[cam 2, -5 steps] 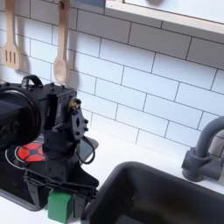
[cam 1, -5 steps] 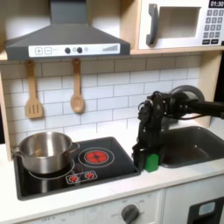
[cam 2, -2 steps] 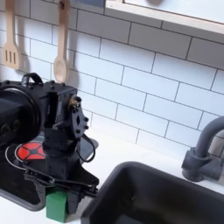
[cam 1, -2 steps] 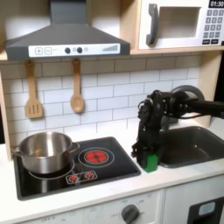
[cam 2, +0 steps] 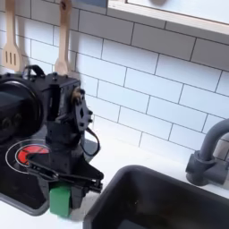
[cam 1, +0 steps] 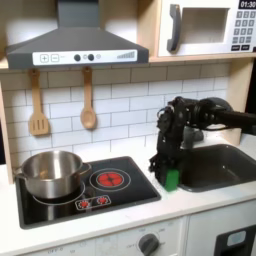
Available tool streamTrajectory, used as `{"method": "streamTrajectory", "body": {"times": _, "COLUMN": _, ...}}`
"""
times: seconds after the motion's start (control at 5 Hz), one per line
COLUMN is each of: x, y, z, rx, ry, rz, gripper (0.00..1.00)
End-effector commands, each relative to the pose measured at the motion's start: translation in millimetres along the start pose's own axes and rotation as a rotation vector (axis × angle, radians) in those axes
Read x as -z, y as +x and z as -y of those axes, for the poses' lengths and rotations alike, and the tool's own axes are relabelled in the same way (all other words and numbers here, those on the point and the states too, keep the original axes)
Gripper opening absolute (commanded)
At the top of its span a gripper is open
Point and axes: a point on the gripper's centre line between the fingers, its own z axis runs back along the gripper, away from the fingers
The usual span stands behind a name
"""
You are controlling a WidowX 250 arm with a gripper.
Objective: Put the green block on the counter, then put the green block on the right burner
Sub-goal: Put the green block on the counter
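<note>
Toy kitchen with white tile wall, cream counter (cam 1: 200, 200), gripper (cam 1: 170, 172) at frame centre-right pinching the green block (cam 1: 172, 179), right burner (cam 1: 108, 179) beside, silver pot (cam 1: 50, 172) at left.

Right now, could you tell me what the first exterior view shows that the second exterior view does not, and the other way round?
The first exterior view takes in the steel pot on the hob's left burner, the range hood, the microwave and a slotted spatula on the wall. The second exterior view adds the grey tap beside the sink. Both exterior views share the gripper with its jaws closed on the green block at the counter, the right burner, the sink and a wooden spoon.
</note>
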Motion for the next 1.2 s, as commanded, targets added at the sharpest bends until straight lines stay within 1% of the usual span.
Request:
{"method": "streamTrajectory", "body": {"times": 0.0, "x": -17.3, "y": 25.2, "z": -25.4, "rx": -0.087, "ry": -0.004, "rz": 0.04, "gripper": 0.0}}
{"method": "streamTrajectory", "body": {"times": 0.2, "x": -10.9, "y": 33.5, "z": -45.1, "rx": -0.138, "ry": 0.011, "rz": 0.03, "gripper": 0.0}}
{"method": "streamTrajectory", "body": {"times": 0.4, "x": -2.0, "y": 39.6, "z": -60.2, "rx": -0.171, "ry": 0.022, "rz": 0.008, "gripper": 0.0}}
{"method": "streamTrajectory", "body": {"times": 0.6, "x": 5.3, "y": 47.4, "z": -73.8, "rx": -0.193, "ry": 0.044, "rz": -0.002, "gripper": 0.0}}
{"method": "streamTrajectory", "body": {"times": 0.8, "x": 11.2, "y": 53.1, "z": -89.2, "rx": -0.227, "ry": 0.058, "rz": -0.015, "gripper": 0.0}}
{"method": "streamTrajectory", "body": {"times": 1.0, "x": 12.8, "y": 58.2, "z": -104.1, "rx": -0.256, "ry": 0.069, "rz": -0.02, "gripper": 0.0}}
